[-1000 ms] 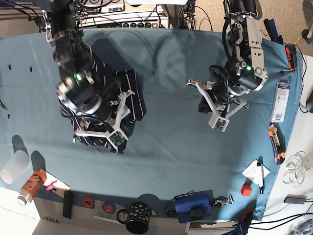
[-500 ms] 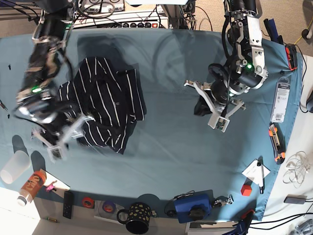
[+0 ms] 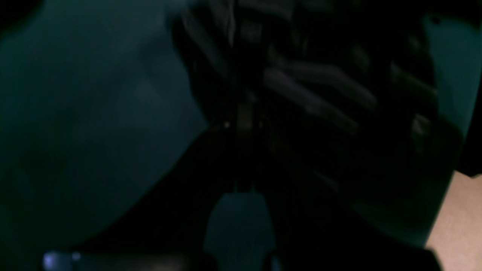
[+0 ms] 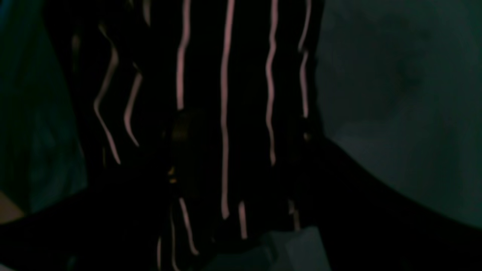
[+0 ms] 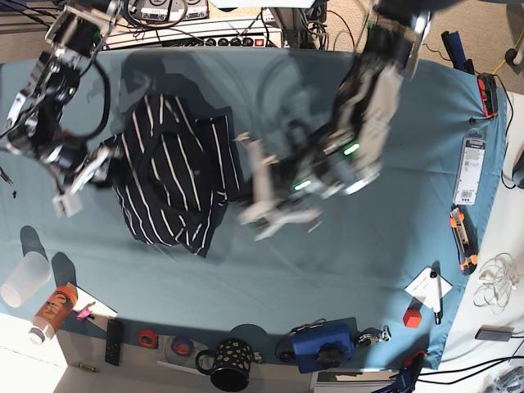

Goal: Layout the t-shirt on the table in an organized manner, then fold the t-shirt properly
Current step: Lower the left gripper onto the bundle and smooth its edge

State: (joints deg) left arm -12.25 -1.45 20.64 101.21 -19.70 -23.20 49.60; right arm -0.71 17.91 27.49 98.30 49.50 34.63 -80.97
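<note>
Seen from the base view, we find the t-shirt (image 5: 176, 168) lying crumpled on the left half of the teal tabletop (image 5: 344, 270), its white stripes running roughly lengthwise and its lower corner pointing toward the near edge. The right claw (image 5: 78, 176) sits just beside the shirt's left border with its white fingers spread wide and nothing between them; its wrist view looks down on striped cloth (image 4: 226, 113) with bare tabletop to either side. The left claw (image 5: 270, 201) appears motion-blurred just right of the shirt, near the tabletop's centre; we read its jaws as closed together, and we cannot tell from the blur whether any fabric is pinched. Its wrist view is dark and smeared, showing only dim striped cloth (image 3: 320, 94) against teal. Along the near edge we note a clear cup (image 5: 23, 278), an orange can (image 5: 53, 311), a dotted black mug (image 5: 232, 363) and a blue device (image 5: 323, 344); a packaged item (image 5: 471, 168) lies at the right border.
</note>
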